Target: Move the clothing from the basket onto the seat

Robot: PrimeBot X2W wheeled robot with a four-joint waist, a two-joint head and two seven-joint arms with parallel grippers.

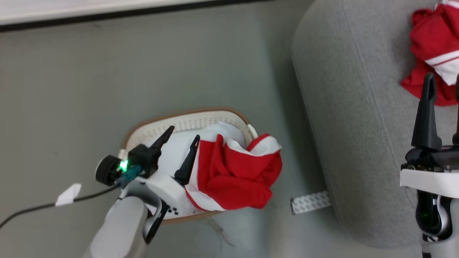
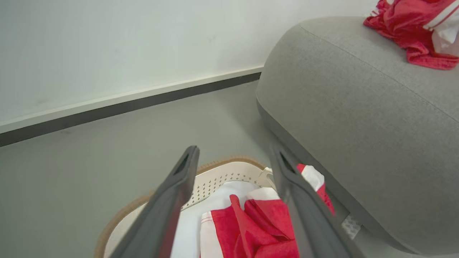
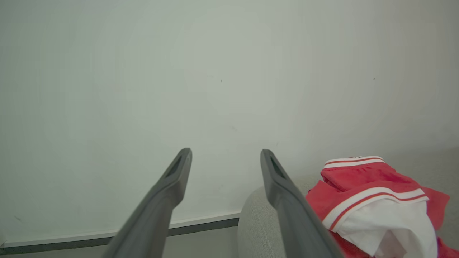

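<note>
- Head view: my left gripper (image 1: 182,138) sits at lower left, fingers spread and gripping nothing, over the basket (image 1: 186,123) on the grey floor (image 1: 107,71). I cannot tell whether the tips touch fabric.
- A red-and-white garment (image 1: 233,172) lies heaped in the basket, spilling over the rim on the side toward the seat (image 1: 340,107) — the grey bulk at right.
- My right gripper (image 1: 443,86) rises at the right edge, one finger cut by the frame. A second garment (image 1: 434,39) lies crumpled on the seat at upper right.
- Left wrist view: both fingers are parted, framing the red-and-white garment at bottom centre. The second garment is in the upper right corner, on the seat.
- Right wrist view: the fingers stand apart and empty against the pale wall (image 3: 229,71) — the second garment lies at lower right, just beside one finger.
</note>
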